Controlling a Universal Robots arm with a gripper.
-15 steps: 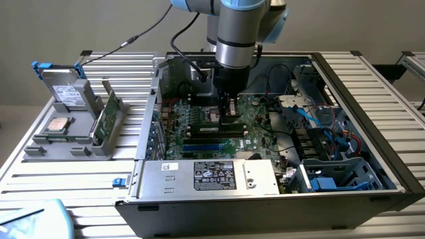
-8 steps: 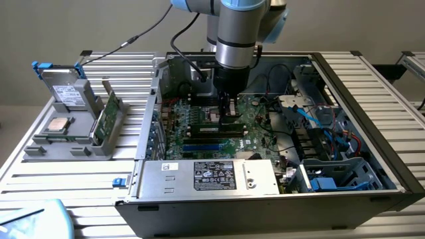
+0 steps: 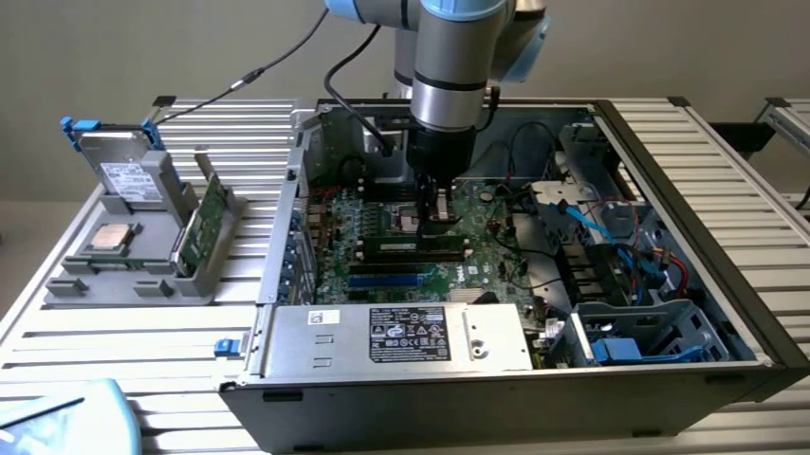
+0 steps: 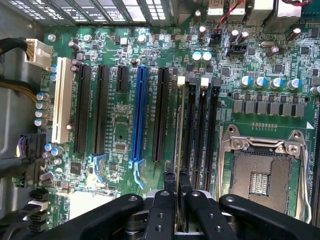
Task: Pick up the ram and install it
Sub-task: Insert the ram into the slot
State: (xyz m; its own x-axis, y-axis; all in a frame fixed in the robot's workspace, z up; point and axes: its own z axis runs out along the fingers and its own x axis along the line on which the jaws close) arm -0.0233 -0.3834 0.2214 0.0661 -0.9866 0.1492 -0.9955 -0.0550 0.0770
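Tightly, the pincer point(image 4: 177, 176) clamps the ram point(image 4: 178, 125) edge-on just beside black slots point(image 4: 192, 130).

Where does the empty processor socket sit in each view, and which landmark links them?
Exterior view: the processor socket lies just to the exterior view's left of the tool.
Wrist view: processor socket beside the black memory slots, on their side away from the blue slot.
Shared landmark: the blue slot.

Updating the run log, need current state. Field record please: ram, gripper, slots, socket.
ram: slim dark-green ram stick, seen edge-on, lined up along the slots
gripper: black two-finger gripper, shut on the ram stick
slots: long black memory slots beside it, empty
socket: silver-framed processor socket, empty
seated: cannot tell
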